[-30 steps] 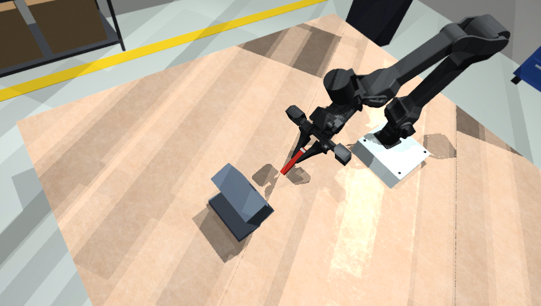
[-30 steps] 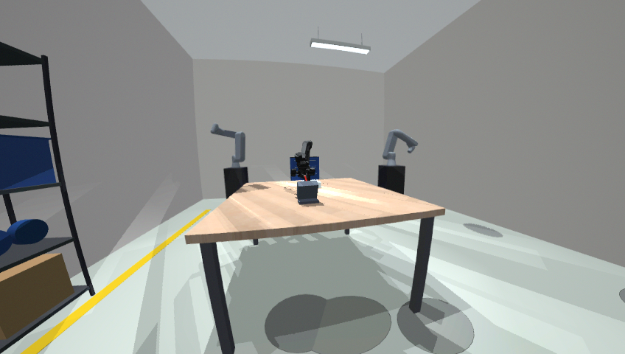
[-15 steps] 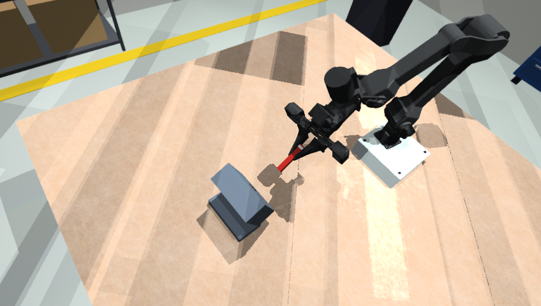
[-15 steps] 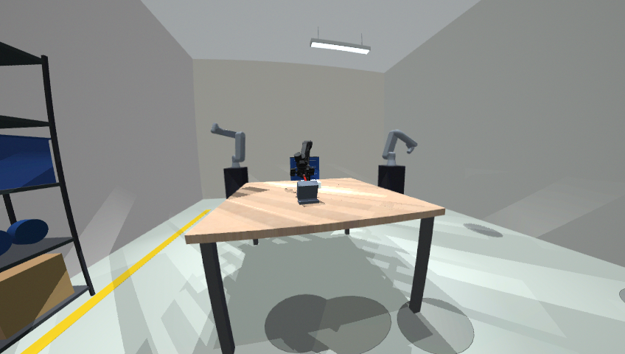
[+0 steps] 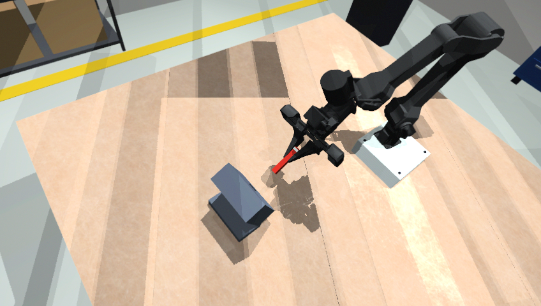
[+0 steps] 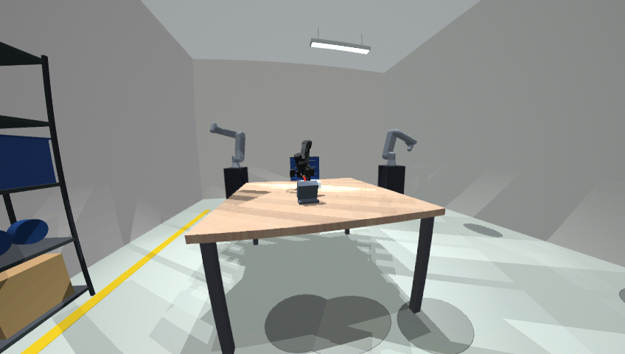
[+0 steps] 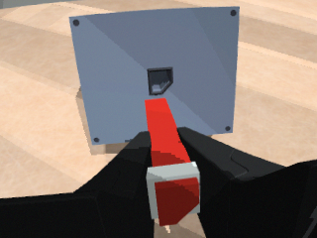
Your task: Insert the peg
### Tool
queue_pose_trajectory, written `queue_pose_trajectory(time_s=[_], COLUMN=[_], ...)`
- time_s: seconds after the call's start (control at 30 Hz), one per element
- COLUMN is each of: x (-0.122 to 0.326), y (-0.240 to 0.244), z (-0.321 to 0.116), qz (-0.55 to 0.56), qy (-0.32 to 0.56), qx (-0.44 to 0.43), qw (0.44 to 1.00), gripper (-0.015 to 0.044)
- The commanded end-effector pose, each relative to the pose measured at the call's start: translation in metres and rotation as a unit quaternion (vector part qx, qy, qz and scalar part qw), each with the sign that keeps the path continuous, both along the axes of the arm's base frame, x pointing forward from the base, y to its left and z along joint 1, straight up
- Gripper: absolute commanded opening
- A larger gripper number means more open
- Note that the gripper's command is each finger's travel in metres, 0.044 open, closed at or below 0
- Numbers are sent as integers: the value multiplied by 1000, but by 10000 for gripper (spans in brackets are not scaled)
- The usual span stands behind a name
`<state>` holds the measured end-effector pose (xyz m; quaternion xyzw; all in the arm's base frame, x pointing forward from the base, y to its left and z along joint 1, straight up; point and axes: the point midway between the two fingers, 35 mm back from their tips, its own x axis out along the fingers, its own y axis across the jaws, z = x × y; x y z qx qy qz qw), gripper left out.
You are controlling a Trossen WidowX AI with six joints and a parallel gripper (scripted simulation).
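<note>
My gripper (image 5: 289, 158) (image 7: 162, 139) is shut on the red peg (image 5: 282, 162) (image 7: 160, 121) and holds it above the table, tilted, with its free end toward the panel. The peg has flat sides, a light grey band near its top and one cut corner on its end face. The blue-grey sloped panel (image 5: 242, 189) (image 6: 307, 191) (image 7: 114, 74) stands on the table. Its hole (image 7: 159, 81) is five-sided, with the cut corner at the lower right in the wrist view. The peg's free end shows just below the hole in that view, apart from the panel in the top view.
The wooden table (image 5: 125, 151) (image 6: 372, 214) carries the panel and the arm's white base block (image 5: 398, 159). The panel has a dark foot plate (image 6: 308, 201) at its back. Shelves, a blue cabinet and two grey arms stand off the table.
</note>
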<state>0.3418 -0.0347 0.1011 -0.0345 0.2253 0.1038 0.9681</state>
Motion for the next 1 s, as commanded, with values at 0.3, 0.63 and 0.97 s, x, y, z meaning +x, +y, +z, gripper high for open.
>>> queue_pose_trajectory(time_s=[0.3, 0.63, 0.97], x=[11, 18, 24], y=[-1, -1, -1], z=[-5, -9, -11], qz=[-7, -10, -12], qy=[-4, -9, -13], qx=[5, 6, 8], qw=[1000, 1000, 1000], gripper=[0, 0, 0])
